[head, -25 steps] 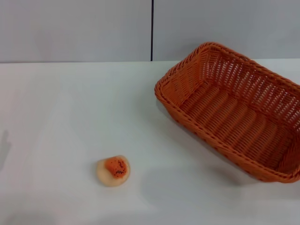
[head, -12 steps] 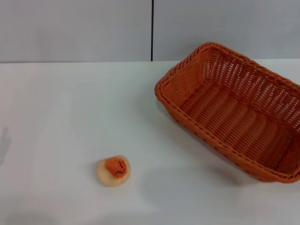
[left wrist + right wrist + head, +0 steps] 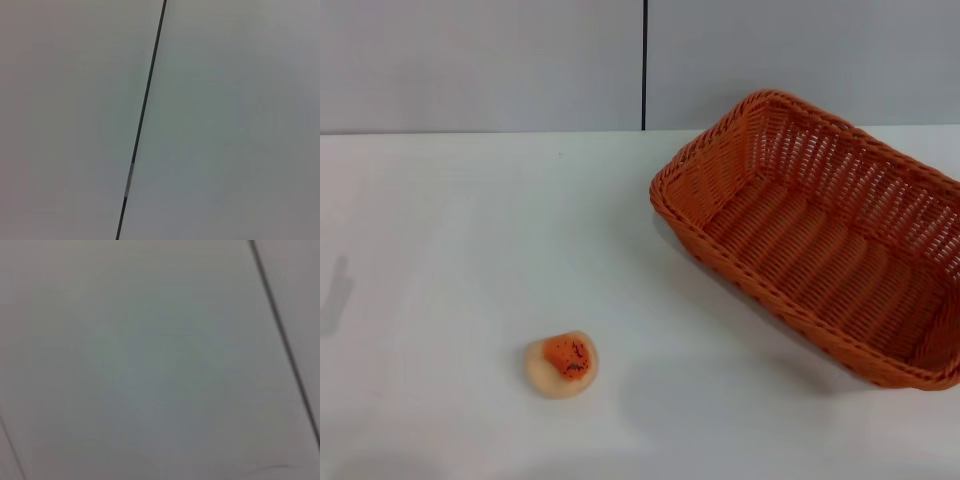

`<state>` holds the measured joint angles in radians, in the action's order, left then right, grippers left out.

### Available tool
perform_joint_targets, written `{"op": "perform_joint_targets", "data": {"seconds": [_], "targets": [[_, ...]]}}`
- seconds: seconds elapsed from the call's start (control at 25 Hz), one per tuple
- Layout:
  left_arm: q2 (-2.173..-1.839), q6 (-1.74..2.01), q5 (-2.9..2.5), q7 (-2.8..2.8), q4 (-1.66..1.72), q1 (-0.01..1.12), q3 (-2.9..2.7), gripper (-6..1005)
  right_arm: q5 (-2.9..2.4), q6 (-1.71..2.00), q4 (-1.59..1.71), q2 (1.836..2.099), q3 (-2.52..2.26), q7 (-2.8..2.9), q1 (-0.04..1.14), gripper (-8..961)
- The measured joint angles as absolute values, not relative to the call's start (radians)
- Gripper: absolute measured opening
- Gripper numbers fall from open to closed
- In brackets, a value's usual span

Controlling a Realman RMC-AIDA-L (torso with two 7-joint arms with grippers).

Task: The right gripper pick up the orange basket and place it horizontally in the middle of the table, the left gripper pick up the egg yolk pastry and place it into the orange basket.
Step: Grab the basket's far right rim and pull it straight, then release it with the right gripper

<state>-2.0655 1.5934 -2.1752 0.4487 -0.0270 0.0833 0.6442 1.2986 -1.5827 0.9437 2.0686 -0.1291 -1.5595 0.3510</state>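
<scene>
At the table's (image 3: 450, 250) left edge, only a faint grey shadow has shifted slightly upward; nothing else is displaced. The egg yolk pastry (image 3: 561, 365) lies left of centre near the front, well apart from the orange basket (image 3: 820, 240), set askew at the right. Neither gripper is seen, so the jaws cannot be judged. The task is judged unstarted.

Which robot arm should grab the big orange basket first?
Probably the right. The orange basket sits askew on the robot's right side of the table; the egg yolk pastry lies toward its left. Neither pincer is visible.
</scene>
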Motion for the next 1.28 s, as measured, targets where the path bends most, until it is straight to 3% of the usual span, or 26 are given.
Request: {"op": "perform_joint_targets", "data": {"seconds": [0.2, 0.24, 0.28, 0.44, 0.52, 0.96, 1.28], "targets": [[-2.064, 1.576, -2.175, 0.448, -0.027, 0.100, 0.644, 797, 1.175, -1.570, 1.114, 2.039, -0.270, -1.278, 0.379, 784], [-2.063, 1.568, -2.175, 0.448, -0.027, 0.104, 0.646, 797, 1.088, -1.565, 1.157, 2.007, -0.357, -1.157, 0.402, 784], [-2.063, 1.568, -2.175, 0.448, -0.027, 0.104, 0.646, 797, 1.088, -1.565, 1.157, 2.007, -0.357, -1.157, 0.402, 784], [-2.063, 1.559, -2.175, 0.448, -0.026, 0.105, 0.648, 796, 0.894, -1.572, 1.153, 1.941, -0.500, -0.961, 0.485, 784], [-2.063, 1.559, -2.175, 0.448, -0.026, 0.104, 0.649, 796, 0.836, -1.578, 1.149, 1.932, -0.525, -0.928, 0.517, 784], [-2.068, 1.555, -2.176, 0.448, -0.017, 0.069, 0.646, 794, 0.692, -1.582, 1.021, 1.933, -0.682, -0.908, 0.644, 783], [-2.068, 1.555, -2.176, 0.448, -0.017, 0.045, 0.644, 793, 0.578, -1.480, 0.949, 1.979, -0.716, -0.908, 0.698, 782]]}}
